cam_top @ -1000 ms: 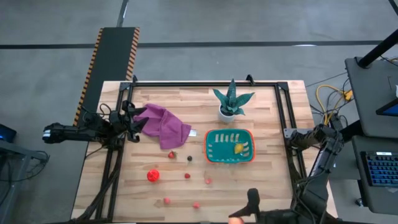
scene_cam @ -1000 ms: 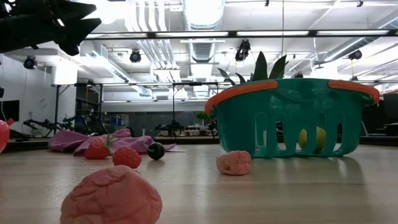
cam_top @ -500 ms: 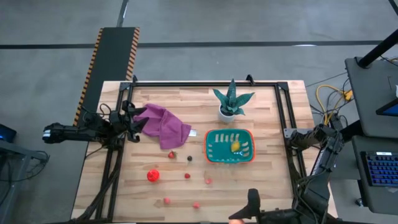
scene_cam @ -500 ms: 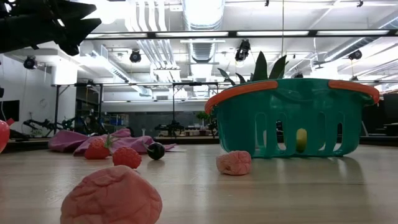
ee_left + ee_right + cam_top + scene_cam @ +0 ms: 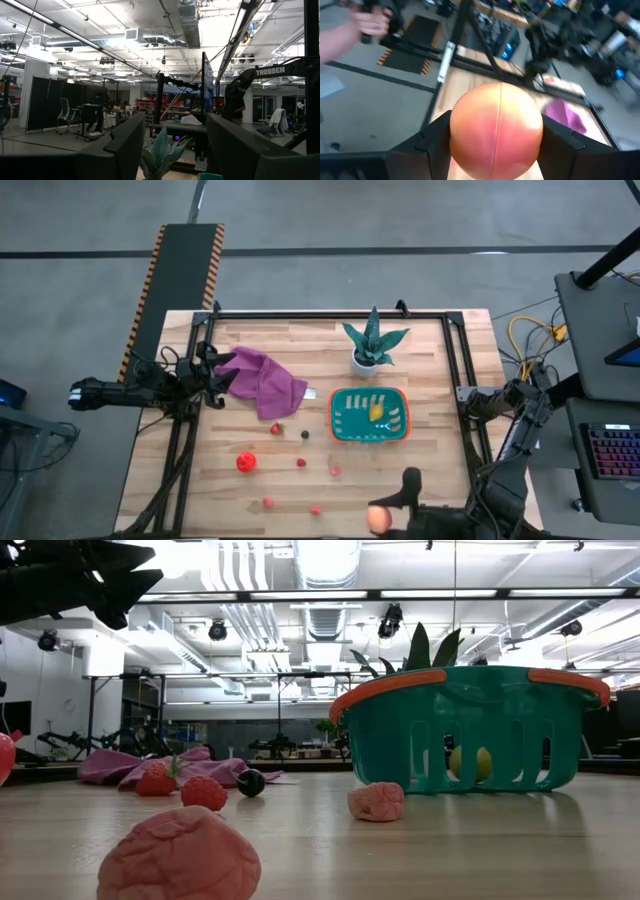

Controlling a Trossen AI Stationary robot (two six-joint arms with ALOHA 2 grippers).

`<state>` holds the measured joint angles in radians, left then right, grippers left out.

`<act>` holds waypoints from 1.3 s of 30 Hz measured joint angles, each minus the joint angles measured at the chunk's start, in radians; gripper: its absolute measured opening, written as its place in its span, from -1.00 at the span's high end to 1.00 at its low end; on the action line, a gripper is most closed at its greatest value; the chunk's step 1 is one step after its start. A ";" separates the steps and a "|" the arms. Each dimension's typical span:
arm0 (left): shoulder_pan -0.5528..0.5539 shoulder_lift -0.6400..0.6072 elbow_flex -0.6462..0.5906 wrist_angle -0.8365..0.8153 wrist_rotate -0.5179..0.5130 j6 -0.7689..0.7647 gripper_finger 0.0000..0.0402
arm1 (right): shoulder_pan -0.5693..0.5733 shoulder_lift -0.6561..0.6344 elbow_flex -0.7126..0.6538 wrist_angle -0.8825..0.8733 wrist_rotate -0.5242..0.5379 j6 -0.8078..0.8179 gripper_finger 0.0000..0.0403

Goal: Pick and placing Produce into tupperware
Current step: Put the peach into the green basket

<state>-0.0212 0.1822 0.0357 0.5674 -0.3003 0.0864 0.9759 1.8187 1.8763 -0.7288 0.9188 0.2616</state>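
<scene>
The peach-orange fruit [image 5: 496,131] sits clamped between the right gripper's [image 5: 385,515] jaws, which press against its two sides; seen from above this gripper is at the near edge of the desk [image 5: 430,360], well apart from the tupperware [image 5: 370,416]. That teal tub with an orange rim stands on the right-centre of the desk, just in front of the green spiky plant [image 5: 373,340] in its white pot, and holds one yellow fruit [image 5: 376,413], which also shows through the slits in the low view. The rest of the produce lies loose on the wood to the tub's left and front: a large red piece [image 5: 246,462], a strawberry [image 5: 276,429] at the edge of the purple cloth [image 5: 263,381], a dark berry [image 5: 305,434], a small red piece [image 5: 300,463], a pale pink one [image 5: 335,470], and two more pink-red ones [image 5: 268,502] [image 5: 315,509] near the front edge. The left gripper [image 5: 213,375] hangs at the desk's left side, beside the cloth, above the surface; its jaws stand partly apart and hold nothing. A person's hand [image 5: 350,27] shows in the right wrist view, off beyond the desk.
</scene>
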 joint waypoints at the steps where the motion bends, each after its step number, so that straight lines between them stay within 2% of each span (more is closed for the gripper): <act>1: 0.000 0.000 0.000 0.000 0.000 0.000 0.01 | -0.006 0.000 0.000 -0.039 0.001 0.044 -0.06; 9: 0.000 -0.001 0.000 0.000 0.000 0.000 0.01 | -0.054 0.000 0.000 -0.362 -0.067 0.440 -0.06; 15: 0.000 -0.001 0.000 0.000 0.000 0.000 0.01 | -0.088 0.000 0.000 -0.477 -0.169 0.594 -0.06; 23: 0.000 -0.001 0.000 0.000 0.000 0.000 0.01 | -0.140 0.000 0.000 -0.495 -0.287 0.621 -0.06; 39: 0.000 -0.001 0.000 0.000 0.000 0.000 0.01 | -0.216 0.000 0.000 -0.593 -0.317 0.604 -0.06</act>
<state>-0.0212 0.1807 0.0353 0.5677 -0.3004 0.0864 0.7597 1.8183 1.8759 -1.3221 0.6020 0.8661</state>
